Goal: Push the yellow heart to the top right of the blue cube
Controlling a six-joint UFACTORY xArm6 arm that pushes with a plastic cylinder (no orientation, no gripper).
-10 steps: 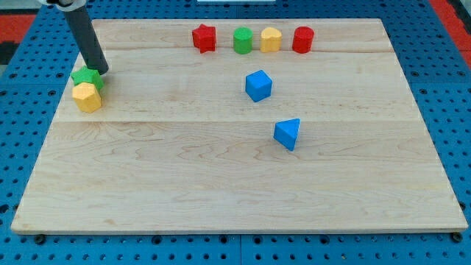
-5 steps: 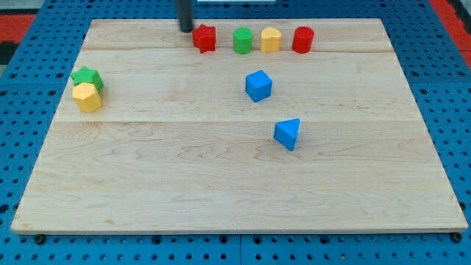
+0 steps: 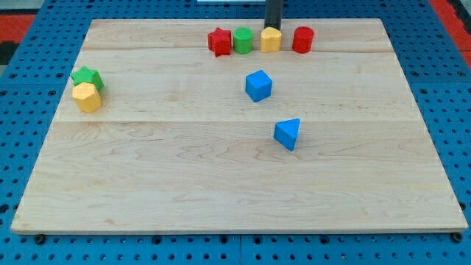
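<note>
The yellow heart (image 3: 271,40) sits near the view's top edge of the wooden board (image 3: 221,184), in a row between the green cylinder (image 3: 243,40) and the red cylinder (image 3: 302,39). The blue cube (image 3: 258,85) lies below the row, slightly left of the heart. My tip (image 3: 272,27) is a dark rod coming down from the view's top, ending right behind the yellow heart's top edge, touching or nearly touching it.
A red star (image 3: 219,42) stands at the left end of the row, against the green cylinder. A blue triangular block (image 3: 288,133) lies below and right of the cube. A green star (image 3: 87,77) and a yellow hexagon (image 3: 87,97) sit together at the left.
My tip has swept from the far left by the green star, along the top, to behind the yellow heart. The red star has shifted right, up against the green cylinder.
</note>
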